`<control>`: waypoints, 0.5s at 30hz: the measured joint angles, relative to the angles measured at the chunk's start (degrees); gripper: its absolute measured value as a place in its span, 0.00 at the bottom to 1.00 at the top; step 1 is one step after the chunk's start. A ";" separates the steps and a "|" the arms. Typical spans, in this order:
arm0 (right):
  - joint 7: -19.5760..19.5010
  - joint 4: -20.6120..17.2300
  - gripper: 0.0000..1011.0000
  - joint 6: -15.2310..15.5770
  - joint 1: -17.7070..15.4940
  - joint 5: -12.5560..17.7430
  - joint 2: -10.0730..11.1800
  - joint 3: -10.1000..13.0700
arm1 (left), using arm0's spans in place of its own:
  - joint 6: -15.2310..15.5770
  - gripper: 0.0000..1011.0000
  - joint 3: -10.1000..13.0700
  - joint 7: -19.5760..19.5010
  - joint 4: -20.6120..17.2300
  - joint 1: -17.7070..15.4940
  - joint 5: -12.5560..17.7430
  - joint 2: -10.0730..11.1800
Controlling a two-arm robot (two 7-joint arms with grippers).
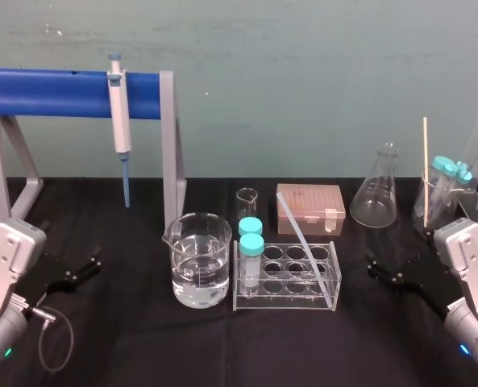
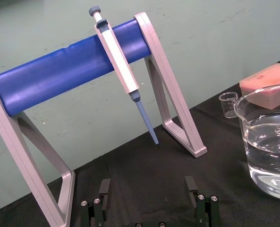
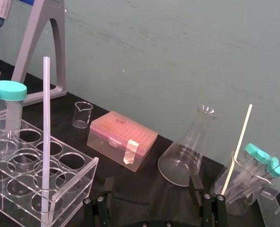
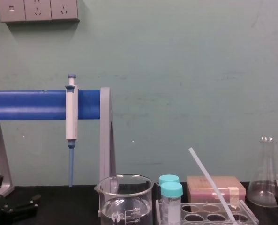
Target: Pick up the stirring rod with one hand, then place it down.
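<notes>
While both arms are sitting low at the table's near edge, the stirring rod (image 1: 305,248) is leaning diagonally in the clear tube rack (image 1: 283,305). Its lower end is standing in a near-right well, and its upper end is tilting back toward the pink tip box (image 1: 309,207). The right gripper (image 1: 381,272) is hovering just right of the rack, fingers spread, grasping nothing. The left gripper (image 1: 84,268) is idling left of the water beaker (image 1: 198,242), fingers likewise spread, grasping nothing.

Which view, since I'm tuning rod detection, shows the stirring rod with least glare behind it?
Chest view: the stirring rod rises against the matte wall, glare-free; head view: it crosses the glinting clear rack; right wrist view: same lower down.
</notes>
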 joint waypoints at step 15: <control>0.00 0.00 0.99 0.00 0.00 0.00 0.00 0.00 | 0.00 0.99 0.00 0.00 0.00 0.00 0.00 0.00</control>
